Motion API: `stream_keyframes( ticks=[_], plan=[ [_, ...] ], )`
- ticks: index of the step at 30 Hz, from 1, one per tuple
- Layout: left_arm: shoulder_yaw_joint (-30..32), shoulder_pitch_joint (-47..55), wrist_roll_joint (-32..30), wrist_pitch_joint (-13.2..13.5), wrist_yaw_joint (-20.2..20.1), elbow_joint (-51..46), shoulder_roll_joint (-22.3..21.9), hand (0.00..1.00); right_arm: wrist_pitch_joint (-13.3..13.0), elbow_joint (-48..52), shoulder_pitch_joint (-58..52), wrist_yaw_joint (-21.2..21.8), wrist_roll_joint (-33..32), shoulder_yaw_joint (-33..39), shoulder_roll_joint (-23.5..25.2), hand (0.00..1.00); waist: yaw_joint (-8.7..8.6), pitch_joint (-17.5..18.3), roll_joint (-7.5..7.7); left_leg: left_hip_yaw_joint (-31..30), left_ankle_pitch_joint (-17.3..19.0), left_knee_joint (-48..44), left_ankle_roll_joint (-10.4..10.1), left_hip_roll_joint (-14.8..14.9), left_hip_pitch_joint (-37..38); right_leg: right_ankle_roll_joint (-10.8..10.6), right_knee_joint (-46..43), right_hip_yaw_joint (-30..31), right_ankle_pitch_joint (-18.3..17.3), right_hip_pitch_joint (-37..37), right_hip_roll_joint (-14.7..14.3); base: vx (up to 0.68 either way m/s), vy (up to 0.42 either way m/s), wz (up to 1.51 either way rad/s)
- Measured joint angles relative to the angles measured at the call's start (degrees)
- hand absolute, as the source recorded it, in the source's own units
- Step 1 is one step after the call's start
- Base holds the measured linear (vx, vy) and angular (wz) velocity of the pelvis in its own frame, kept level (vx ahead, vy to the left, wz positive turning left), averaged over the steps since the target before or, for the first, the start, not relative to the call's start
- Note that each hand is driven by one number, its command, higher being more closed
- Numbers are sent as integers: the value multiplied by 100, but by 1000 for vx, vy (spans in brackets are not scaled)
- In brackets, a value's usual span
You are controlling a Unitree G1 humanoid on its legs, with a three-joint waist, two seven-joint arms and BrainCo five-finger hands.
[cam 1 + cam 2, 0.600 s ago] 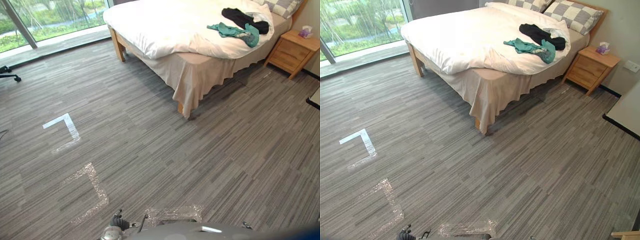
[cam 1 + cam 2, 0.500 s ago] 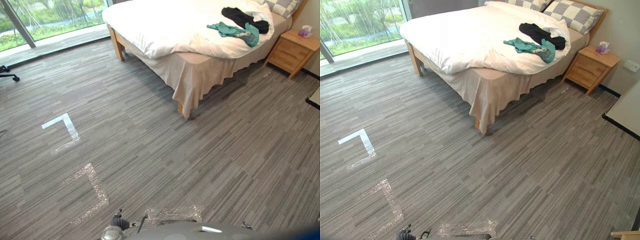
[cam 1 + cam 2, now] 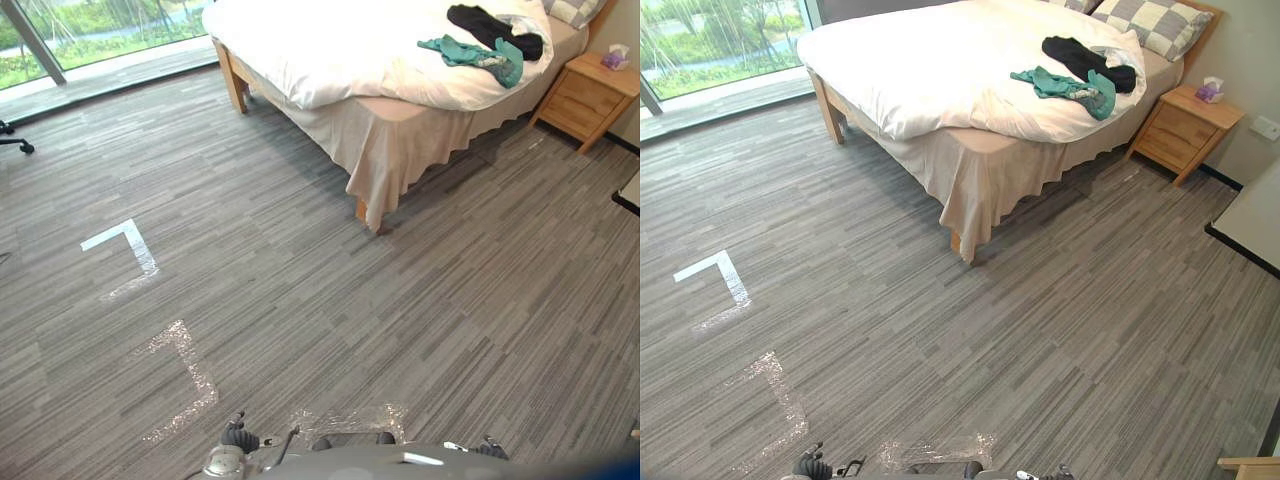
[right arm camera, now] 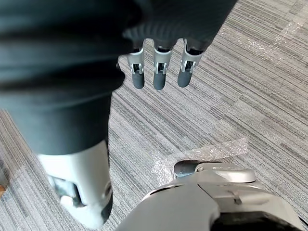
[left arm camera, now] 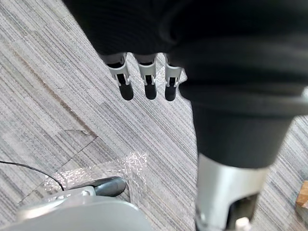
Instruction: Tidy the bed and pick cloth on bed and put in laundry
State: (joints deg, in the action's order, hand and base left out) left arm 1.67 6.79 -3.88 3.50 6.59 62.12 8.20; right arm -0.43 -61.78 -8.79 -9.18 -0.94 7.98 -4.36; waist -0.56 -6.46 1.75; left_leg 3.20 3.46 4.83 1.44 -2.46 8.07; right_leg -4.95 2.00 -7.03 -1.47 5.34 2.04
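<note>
— Where are the clothes from you?
— Far ahead and to my right. A teal cloth [image 3: 470, 55] lies on the bed [image 3: 320, 50] towards the pillow end, with a black cloth [image 3: 492, 24] just beside it.
— And your hands?
— Both hang low over the floor [image 3: 300, 280], well apart from the bed. My left hand [image 5: 147, 82] and right hand [image 4: 159, 72] have straight, slack fingers and hold nothing.
— Which one leads?
— The right, I judge. The teal cloth's length runs roughly along the bed's near side.

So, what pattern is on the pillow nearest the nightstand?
Grey-and-white checks on the pillow, clearest in the right eye view.
</note>
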Motion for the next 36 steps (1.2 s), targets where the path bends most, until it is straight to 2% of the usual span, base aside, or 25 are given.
stream_keyframes(
  ticks=[6,9,12,13,16,17,18,21,22,24,25,26,27,28,29,30,31,32,33,34,35,36],
  plan=[
    [14,-19,7,-1,-1,2,11,0,-1,7,42,9,-54,41,13,0,-15,-83,12,96,-56,73,89,-35,-27,163,-63,-1,-91,-119,23,-44,-32,-10],
    [8,-100,16,-6,-2,1,28,0,2,5,125,6,-86,89,21,0,-23,-181,35,111,-75,73,121,-37,-122,277,-490,0,-273,-426,43,0,0,0],
    [-3,-190,39,-9,-2,4,63,0,0,12,248,5,-228,226,69,0,-37,-363,68,196,-26,73,83,-24,-131,189,-1239,1,-515,-823,92,1,-5,-14],
    [-13,-225,41,-18,-1,6,39,0,1,22,296,5,-238,327,59,0,-25,-444,-3,289,10,73,114,52,-123,137,-1974,-66,-548,-1192,91,-16,11,-28],
    [-46,-276,46,-38,-4,13,82,0,1,21,351,0,-289,509,115,0,-133,-485,-24,354,5,68,164,126,-29,171,-3013,-640,-647,-1728,291,66,13,-19],
    [-45,-300,47,-44,-8,15,128,0,3,12,390,-4,-295,602,148,0,-172,-493,44,409,57,66,102,165,35,311,-3195,-1033,-751,-1835,472,125,10,-18],
    [-44,-325,48,-44,-9,15,133,0,2,10,389,-6,-297,633,159,0,-171,-497,49,428,81,65,65,201,51,317,-3135,-1114,-755,-1859,500,144,2,-26],
    [-44,-547,39,-42,-15,14,84,0,1,16,452,-8,-337,767,149,0,-213,-593,-66,540,284,-45,-215,579,60,225,-2194,-1285,-627,-1994,363,166,-77,-28],
    [-44,-625,37,-41,-17,15,55,0,1,17,463,-12,-338,770,144,0,-214,-626,-110,594,372,-106,-301,715,45,207,-1865,-1303,-460,-2108,325,217,-159,-38],
    [-39,-811,22,-37,-18,14,-48,0,0,38,534,-28,-351,818,140,0,-259,-717,-164,750,606,-218,-565,1016,104,144,-988,-1539,187,-2467,443,286,-225,-33],
    [-34,-836,6,-36,-18,15,-59,0,1,36,530,-35,-354,861,143,0,-300,-735,-133,777,675,-246,-632,1045,138,125,-907,-1589,268,-2560,531,374,-307,-18],
    [10,-875,-13,-35,-24,15,-71,0,1,37,526,-50,-405,888,192,0,-351,-775,-48,872,866,-329,-797,1076,273,166,-873,-1594,327,-2706,732,447,-405,-12],
    [43,-869,-25,-35,-31,18,-79,0,-1,43,467,-57,-453,934,206,0,-388,-816,-55,942,1071,-322,-948,1171,514,220,-1032,-1642,538,-2742,873,486,-453,-21],
    [73,-874,-29,-34,-31,17,-149,0,0,64,464,-56,-447,958,167,0,-431,-844,-178,1045,1165,-303,-1014,1336,642,381,-1325,-1689,713,-2813,775,688,-597,-34],
    [67,-831,-50,-19,-45,40,-260,0,-17,111,481,-38,-440,959,89,0,-446,-809,-445,1248,1097,-450,-1207,1630,731,765,-1840,-1775,386,-3007,519,599,-517,-60],
    [70,-839,-91,43,-44,-4,-282,0,-57,124,553,-30,-440,981,77,0,-445,-854,-569,1380,915,-1060,-1303,1893,524,915,-2024,-1750,125,-3067,283,612,-528,-60],
    [88,-852,-120,47,-46,10,-284,0,-56,115,579,-27,-439,990,69,0,-474,-864,-590,1359,841,-1554,-1272,2032,324,991,-2033,-1737,0,-3040,169,629,-539,-71],
    [175,-846,-116,47,-43,5,-292,0,-55,107,593,-34,-426,989,66,0,-472,-872,-603,1289,528,-2777,-897,2327,-133,1128,-1934,-1685,-177,-2832,-82,664,-504,-51],
    [200,-832,-116,48,-38,-9,-296,0,-54,99,595,-44,-418,979,56,0,-468,-878,-611,1202,353,-3447,-632,2491,-397,1197,-1820,-1651,-237,-2646,-230,820,-526,-64],
    [249,-817,-109,50,-37,-37,-321,0,-49,98,603,-59,-371,945,35,0,-467,-885,-604,1018,202,-4665,-360,2720,-737,1306,-1563,-1561,-280,-2193,-517,698,-354,-57],
    [266,-824,-12,50,-27,-142,-375,0,-52,109,606,-100,-319,841,26,0,-450,-896,-584,820,289,-5585,-441,2749,-1043,1338,-1288,-1470,-283,-1709,-725,673,-329,-58],
    [268,-824,53,51,-23,-249,-417,0,-59,156,620,-116,-315,767,26,0,-435,-895,-555,762,354,-5866,-548,2677,-1201,1341,-1185,-1399,-283,-1527,-782,612,-278,-59]
  ],
)
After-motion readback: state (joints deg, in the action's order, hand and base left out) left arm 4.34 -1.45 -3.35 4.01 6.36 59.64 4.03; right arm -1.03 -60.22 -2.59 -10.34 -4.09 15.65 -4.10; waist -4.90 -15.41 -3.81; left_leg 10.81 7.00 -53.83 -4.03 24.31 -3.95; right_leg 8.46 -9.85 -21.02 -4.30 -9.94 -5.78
